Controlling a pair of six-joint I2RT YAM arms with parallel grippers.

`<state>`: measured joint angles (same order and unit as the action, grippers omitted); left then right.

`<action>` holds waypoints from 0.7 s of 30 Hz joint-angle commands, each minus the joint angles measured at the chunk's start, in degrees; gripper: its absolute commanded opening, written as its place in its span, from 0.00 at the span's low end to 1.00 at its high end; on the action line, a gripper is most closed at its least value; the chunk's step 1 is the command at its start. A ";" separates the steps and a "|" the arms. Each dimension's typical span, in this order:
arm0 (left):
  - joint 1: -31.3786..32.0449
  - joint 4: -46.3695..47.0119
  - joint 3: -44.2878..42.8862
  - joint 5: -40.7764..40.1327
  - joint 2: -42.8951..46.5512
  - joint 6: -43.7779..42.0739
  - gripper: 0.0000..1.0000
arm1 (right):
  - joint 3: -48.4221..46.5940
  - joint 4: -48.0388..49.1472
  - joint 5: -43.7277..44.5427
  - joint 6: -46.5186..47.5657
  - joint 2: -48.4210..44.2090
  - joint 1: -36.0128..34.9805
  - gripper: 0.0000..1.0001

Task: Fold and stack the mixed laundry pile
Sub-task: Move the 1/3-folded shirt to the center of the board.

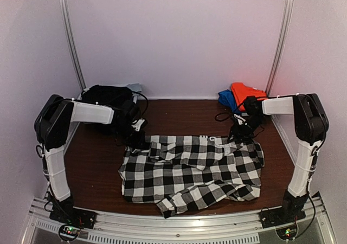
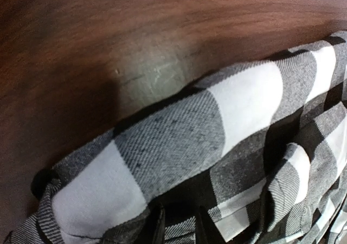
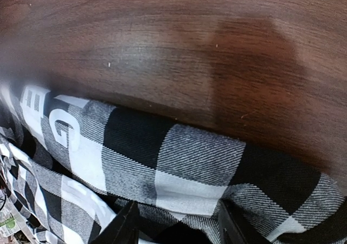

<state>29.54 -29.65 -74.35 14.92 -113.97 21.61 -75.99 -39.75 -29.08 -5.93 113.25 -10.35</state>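
Note:
A black-and-white checked shirt [image 1: 192,171] lies spread across the middle of the brown table [image 1: 97,168]. My left gripper [image 1: 135,139] is at its far left corner. In the left wrist view the gripper [image 2: 179,225] has its fingers close together with a fold of the checked cloth [image 2: 173,141] pinched between them. My right gripper [image 1: 239,135] is at the shirt's far right edge. In the right wrist view that gripper [image 3: 176,225] stands wide, its fingers on either side of the cloth's hem [image 3: 195,162]. A plain black garment [image 1: 108,100] is bunched at the back left. An orange-red one [image 1: 244,91] lies at the back right.
A blue cloth [image 1: 225,98] lies beside the orange-red garment. White walls with metal posts [image 1: 71,38] close in the back and sides. A metal rail [image 1: 179,225] runs along the near edge between the arm bases. Black cables [image 1: 223,115] trail near the right gripper.

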 commanded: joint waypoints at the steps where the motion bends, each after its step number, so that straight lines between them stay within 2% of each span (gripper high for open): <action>1: -3.04 -0.26 -1.34 -3.26 -1.92 0.80 0.21 | -2.98 0.45 5.42 -0.23 6.23 0.32 0.50; 10: -7.13 -8.38 -20.04 -4.13 -16.12 -4.49 0.21 | -22.01 -1.71 5.00 -1.22 17.70 1.85 0.51; 13: -7.18 -8.56 -20.53 -4.93 -14.92 -5.16 0.22 | -24.18 -2.10 5.08 -1.02 17.68 2.07 0.53; 16: -7.39 -8.59 -20.09 -3.24 -13.38 -6.04 0.25 | -21.08 1.14 4.26 -2.99 14.02 3.33 0.57; 21: -7.39 -7.47 -14.77 -0.96 -10.67 -6.72 0.32 | -19.59 2.25 1.99 -5.55 10.13 4.49 0.57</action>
<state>22.59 -33.50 -94.00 13.28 -126.98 16.56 -97.73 -38.00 -28.10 -8.82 127.52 -7.68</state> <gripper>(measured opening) 0.295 0.566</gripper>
